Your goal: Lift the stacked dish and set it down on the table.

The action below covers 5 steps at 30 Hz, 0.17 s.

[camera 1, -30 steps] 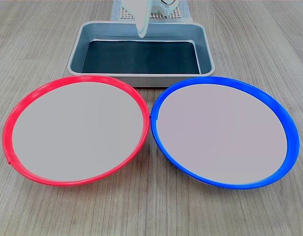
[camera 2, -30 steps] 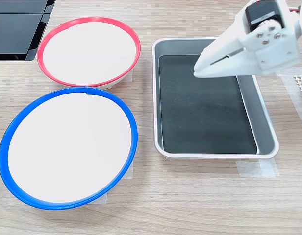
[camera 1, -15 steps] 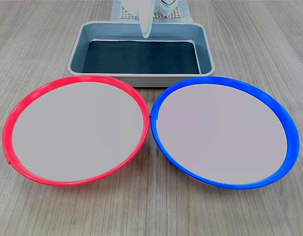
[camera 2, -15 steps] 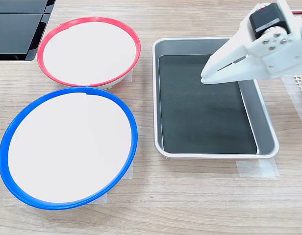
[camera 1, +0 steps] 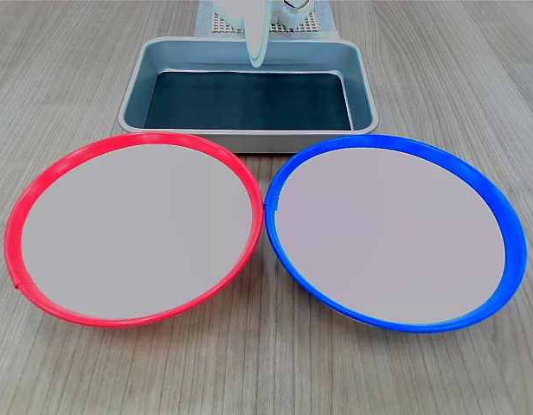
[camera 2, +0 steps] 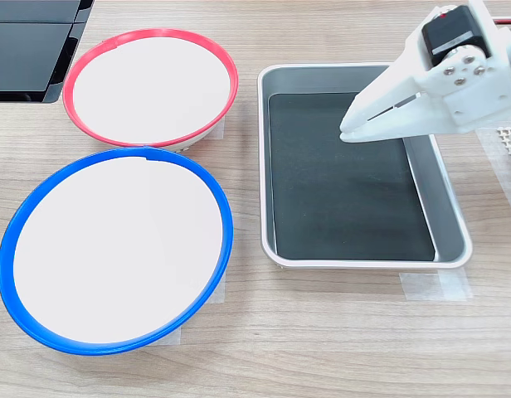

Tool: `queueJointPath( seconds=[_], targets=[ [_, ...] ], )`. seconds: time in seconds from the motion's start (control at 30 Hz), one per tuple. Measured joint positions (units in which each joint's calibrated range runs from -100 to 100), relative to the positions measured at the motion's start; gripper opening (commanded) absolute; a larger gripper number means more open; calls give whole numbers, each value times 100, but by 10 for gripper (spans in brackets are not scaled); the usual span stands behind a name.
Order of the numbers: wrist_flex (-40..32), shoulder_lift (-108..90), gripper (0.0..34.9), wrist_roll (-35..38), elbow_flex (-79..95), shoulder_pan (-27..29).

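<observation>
In the first exterior view, the red dish [camera 1: 132,229] lies at the left on the wood-grain surface [camera 1: 266,372]. Its rim meets that of the blue dish [camera 1: 394,231], which lies flat on the surface at the right. Behind and between them stands the metal tray [camera 1: 247,93] with its dark floor. Over the tray's far edge hangs the white pincer [camera 1: 258,52], empty, seen edge-on as one narrow tip.

In the second exterior view, a black panel [camera 2: 31,46] fills the top left corner. The blue dish [camera 2: 114,249] sits at the lower left, the red dish [camera 2: 150,85] just above it with rims close together. Pale tape strips show under the dishes' edges. The tray [camera 2: 363,257] stands to the right, apart from both dishes, a tape strip [camera 2: 435,286] at its lower right corner. The pincer [camera 2: 348,131] hovers above the tray's right half, tips pointing left, its jaws nearly together with only a thin slit between them, gripping nothing.
</observation>
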Motion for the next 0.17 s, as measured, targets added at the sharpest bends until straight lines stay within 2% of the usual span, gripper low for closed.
queueJointPath(
  seconds=[0.17],
  targets=[
    [0, 0, 4, 0, 0, 0]
  ],
)
